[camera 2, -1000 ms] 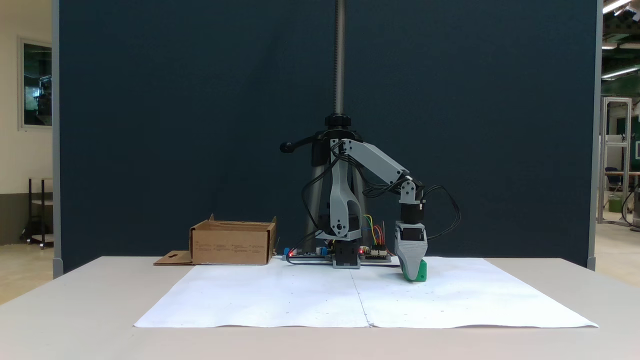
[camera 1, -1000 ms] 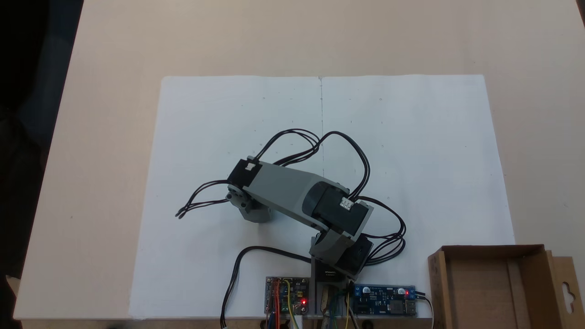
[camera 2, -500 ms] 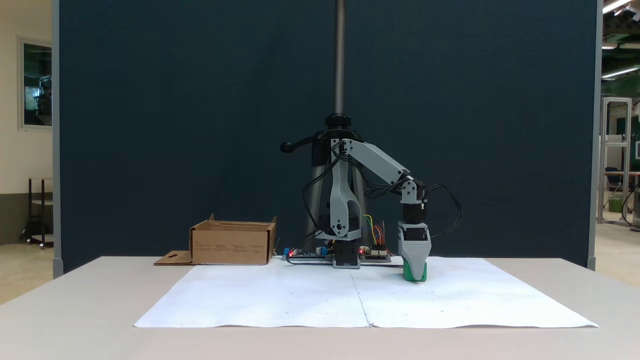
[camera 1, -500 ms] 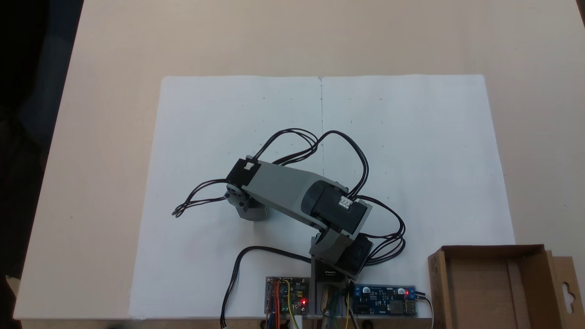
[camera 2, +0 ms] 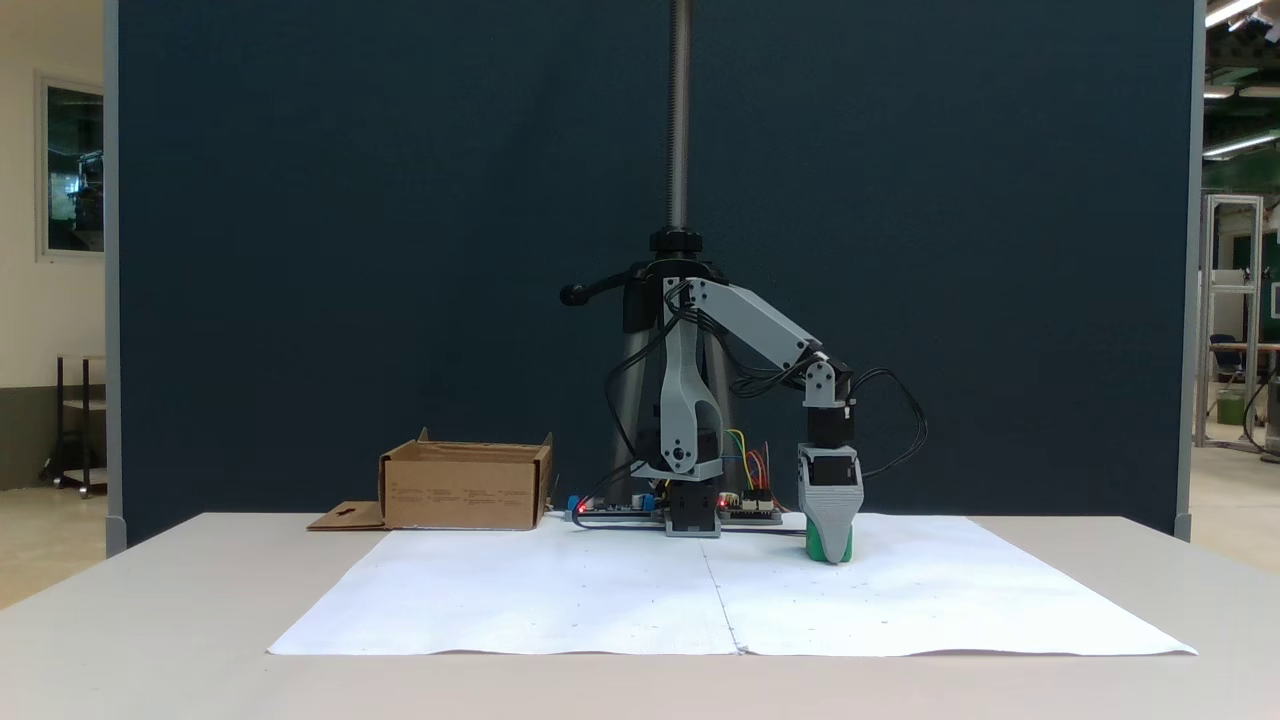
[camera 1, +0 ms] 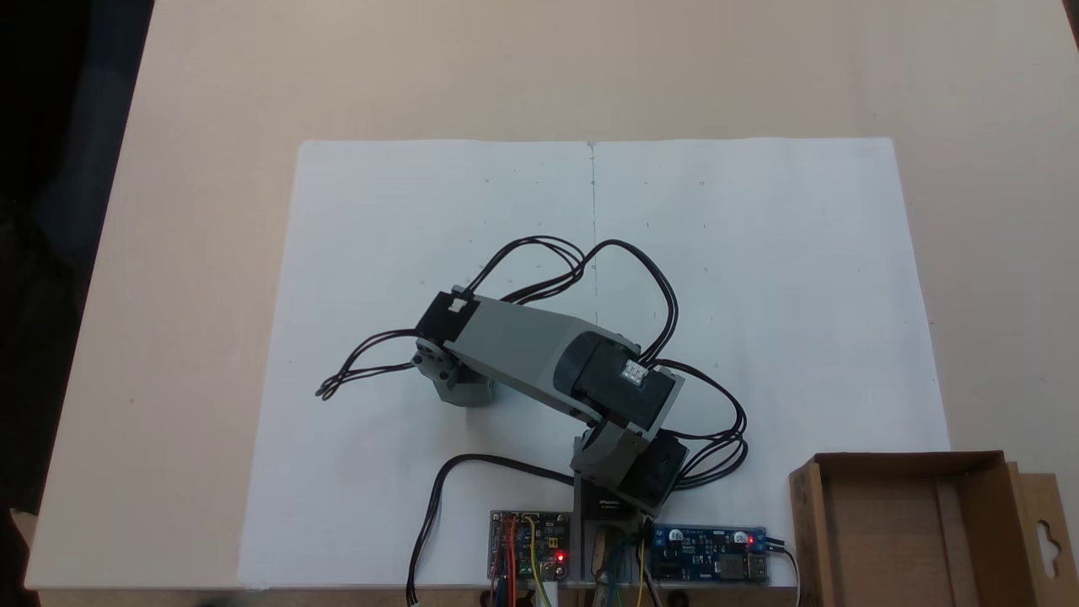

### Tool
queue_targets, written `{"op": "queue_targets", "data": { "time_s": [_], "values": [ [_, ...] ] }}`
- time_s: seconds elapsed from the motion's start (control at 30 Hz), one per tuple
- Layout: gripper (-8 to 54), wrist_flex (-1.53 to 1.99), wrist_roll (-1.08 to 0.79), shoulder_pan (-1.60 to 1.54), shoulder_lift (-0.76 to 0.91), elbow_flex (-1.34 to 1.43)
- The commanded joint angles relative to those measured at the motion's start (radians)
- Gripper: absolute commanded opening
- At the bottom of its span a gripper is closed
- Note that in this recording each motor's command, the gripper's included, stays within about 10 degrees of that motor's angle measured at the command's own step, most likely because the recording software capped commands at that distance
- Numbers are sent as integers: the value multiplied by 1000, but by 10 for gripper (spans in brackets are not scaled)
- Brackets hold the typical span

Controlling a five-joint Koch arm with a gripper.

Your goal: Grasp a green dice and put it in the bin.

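Observation:
The green dice (camera 2: pixel 816 551) sits on the white paper, right of the arm's base in a fixed view. My gripper (camera 2: pixel 830 541) points straight down onto it. Its grey front jaw covers most of the dice, leaving green at both sides. The other jaw is hidden behind the front one, so whether the jaws are open or shut does not show. From above, the wrist (camera 1: pixel 447 367) hides the jaws and the dice. The bin (camera 1: pixel 906 460) is an open brown cardboard box at the lower right; from the front the bin (camera 2: pixel 465 490) stands left of the base.
Two circuit boards (camera 1: pixel 529 544) (camera 1: pixel 708 552) with red lights flank the arm's base at the table's near edge. Black cables (camera 1: pixel 362 371) loop out from the wrist. A white paper sheet (camera 1: pixel 759 253) covers the table's middle. A tripod pole (camera 2: pixel 680 120) rises behind the arm.
In the front view the gripper has shifted slightly to the right, so its jaw now sits centred over the dice. The dice has stayed in place on the paper.

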Motion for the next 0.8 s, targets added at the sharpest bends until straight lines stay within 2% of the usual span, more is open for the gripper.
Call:
{"op": "queue_targets", "data": {
  "time_s": [0.0,0.23,0.37,0.47,0.63,0.77],
  "values": [
    [292,-133,12,-5,-12,6],
    [270,-133,-2,11,-12,6],
    [165,-133,-2,20,-8,6],
    [121,-133,-3,35,-3,6],
    [121,-166,-21,117,0,6],
    [121,-242,-107,328,25,5]
  ]
}}
